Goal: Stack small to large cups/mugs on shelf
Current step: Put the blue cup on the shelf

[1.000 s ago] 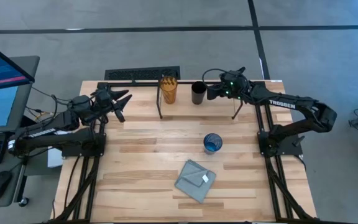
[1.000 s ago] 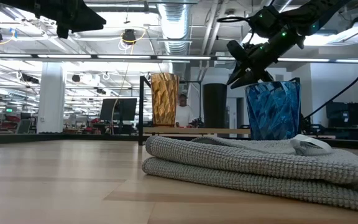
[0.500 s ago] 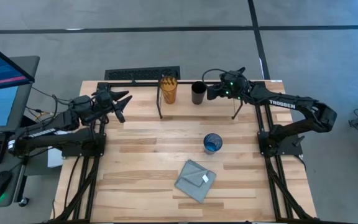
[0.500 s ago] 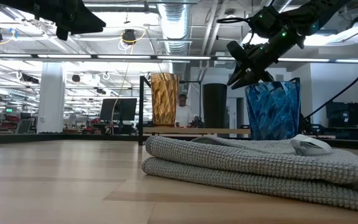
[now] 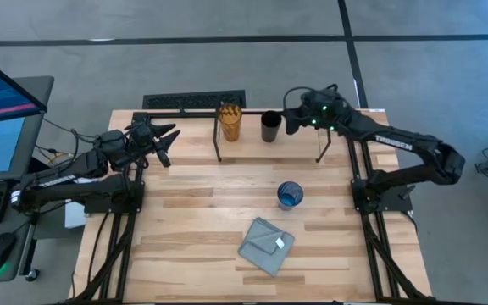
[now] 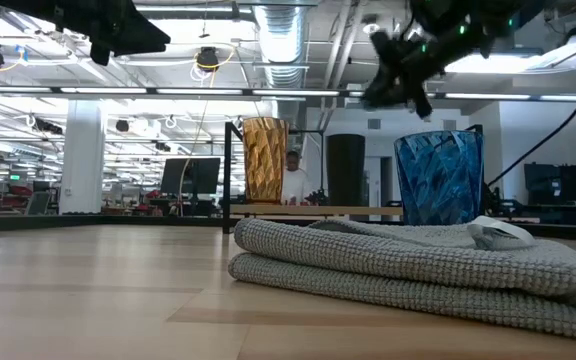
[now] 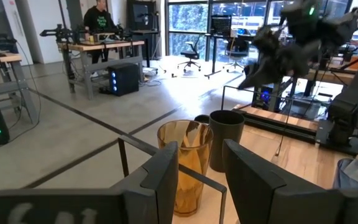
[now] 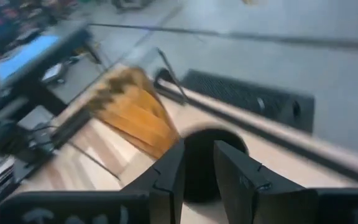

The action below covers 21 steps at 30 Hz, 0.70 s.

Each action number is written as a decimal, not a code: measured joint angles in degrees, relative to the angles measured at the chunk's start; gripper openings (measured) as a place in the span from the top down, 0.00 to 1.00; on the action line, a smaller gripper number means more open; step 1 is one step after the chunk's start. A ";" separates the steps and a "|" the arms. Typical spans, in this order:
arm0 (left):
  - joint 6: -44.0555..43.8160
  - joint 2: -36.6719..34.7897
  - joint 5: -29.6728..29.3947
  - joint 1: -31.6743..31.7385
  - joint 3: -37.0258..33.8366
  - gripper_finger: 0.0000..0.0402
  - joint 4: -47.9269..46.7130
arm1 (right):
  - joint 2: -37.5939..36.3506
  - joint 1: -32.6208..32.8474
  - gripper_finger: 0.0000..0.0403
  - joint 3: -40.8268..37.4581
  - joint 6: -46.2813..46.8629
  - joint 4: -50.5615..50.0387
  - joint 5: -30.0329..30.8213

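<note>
We see the right gripper (image 5: pixel 292 121), fingers apart and empty, beside the matte black cup (image 5: pixel 270 127). The ribbed amber tumbler (image 5: pixel 230 122) shares the wooden shelf (image 5: pixel 299 145). The left gripper (image 5: pixel 166 142) waits open.

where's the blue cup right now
In the high view the blue cup stands on the table right of centre, in front of the shelf and just behind the grey cloth; neither claw is near it.
</note>
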 joint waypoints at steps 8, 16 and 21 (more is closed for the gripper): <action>0.42 0.00 0.02 0.02 -0.02 0.70 0.02 | -1.35 4.47 0.74 15.82 -18.48 -24.01 -2.49; 0.42 0.00 0.02 0.01 0.00 0.70 -0.61 | -0.70 13.02 0.74 25.54 -20.56 -51.66 -2.51; 0.63 -0.02 0.04 0.02 -0.02 0.70 -0.83 | -0.63 18.56 0.74 25.33 -16.02 -57.65 -2.49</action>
